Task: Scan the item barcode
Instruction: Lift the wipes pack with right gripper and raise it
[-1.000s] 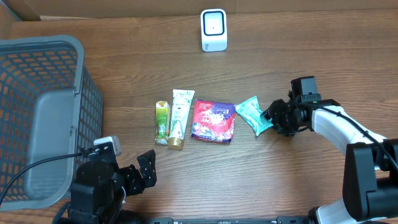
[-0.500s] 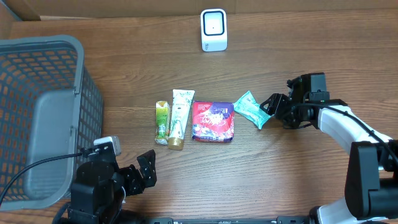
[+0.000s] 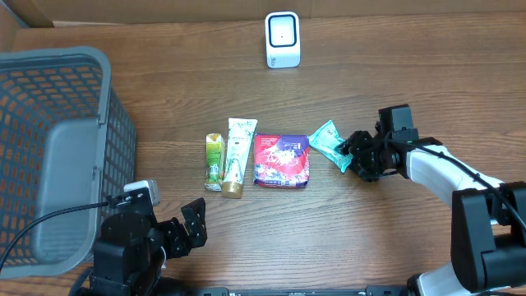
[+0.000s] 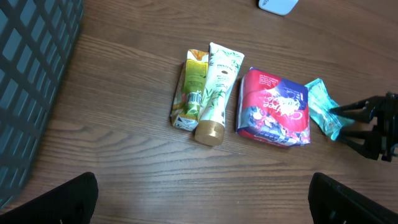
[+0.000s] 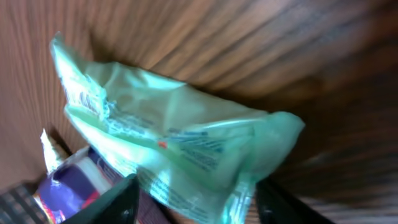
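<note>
The teal packet [image 3: 330, 145] lies flat on the table [image 3: 411, 66], right of frame centre, at the right end of a row of goods. The right gripper [image 3: 355, 154] stands at its right end, jaws parted to either side of that end; whether they touch it cannot be told. Leftward in the row lie a red pouch [image 3: 282, 160], a cream tube [image 3: 237, 154] and a green sachet [image 3: 214, 160]. The scanner [image 3: 282, 39] stands at upper centre and the grey basket [image 3: 57, 62] fills the left edge. The left gripper [image 4: 204, 180] hangs spread wide at lower left, holding nothing.
</note>
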Controlling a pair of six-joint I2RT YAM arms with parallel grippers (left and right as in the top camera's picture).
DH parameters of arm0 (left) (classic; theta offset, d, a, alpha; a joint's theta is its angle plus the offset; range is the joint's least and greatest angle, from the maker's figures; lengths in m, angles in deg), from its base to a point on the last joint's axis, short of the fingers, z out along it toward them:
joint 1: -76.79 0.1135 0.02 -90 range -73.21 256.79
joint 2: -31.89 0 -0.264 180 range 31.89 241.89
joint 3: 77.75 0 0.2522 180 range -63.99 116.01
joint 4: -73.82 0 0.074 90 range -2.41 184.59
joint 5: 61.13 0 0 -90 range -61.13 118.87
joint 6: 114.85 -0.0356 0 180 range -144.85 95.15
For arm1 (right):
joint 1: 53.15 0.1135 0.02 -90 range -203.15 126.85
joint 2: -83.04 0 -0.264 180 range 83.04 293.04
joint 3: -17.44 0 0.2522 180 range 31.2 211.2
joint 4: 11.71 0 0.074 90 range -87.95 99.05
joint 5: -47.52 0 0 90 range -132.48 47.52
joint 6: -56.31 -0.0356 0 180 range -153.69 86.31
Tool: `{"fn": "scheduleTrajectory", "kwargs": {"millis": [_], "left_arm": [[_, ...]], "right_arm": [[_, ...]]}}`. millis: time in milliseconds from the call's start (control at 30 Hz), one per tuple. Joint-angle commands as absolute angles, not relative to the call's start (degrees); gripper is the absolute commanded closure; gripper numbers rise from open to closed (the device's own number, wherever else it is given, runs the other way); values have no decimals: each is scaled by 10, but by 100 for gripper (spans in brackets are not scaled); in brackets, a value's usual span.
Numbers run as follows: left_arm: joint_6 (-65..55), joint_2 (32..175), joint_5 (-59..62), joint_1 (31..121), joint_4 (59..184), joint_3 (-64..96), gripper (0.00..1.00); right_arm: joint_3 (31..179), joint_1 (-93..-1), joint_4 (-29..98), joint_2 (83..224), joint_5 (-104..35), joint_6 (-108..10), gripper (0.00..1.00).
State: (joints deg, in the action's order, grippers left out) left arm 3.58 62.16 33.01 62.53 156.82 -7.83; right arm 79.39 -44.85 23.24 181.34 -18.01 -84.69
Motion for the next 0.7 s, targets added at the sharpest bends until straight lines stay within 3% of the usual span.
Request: {"fn": "scheduleTrajectory", "kwargs": {"millis": [0,133,200,400,667], "left_arm": [[35,618,338,625,1568,-84,1],[35,618,338,625,1568,-84,0],[35,618,338,625,1568,-84,0],[35,618,338,625,1568,-84,0],[35,618,338,625,1568,-84,0]], "right_arm": [[784,-450,223,1821,-228,-877,48],[785,-454,180,1821,-233,-840,72],[786,-454,157,1821,-223,-804,80],[793,-455,118,1821,-160,-690,85],[838,-477,175,1821,-186,-487,84]]}}
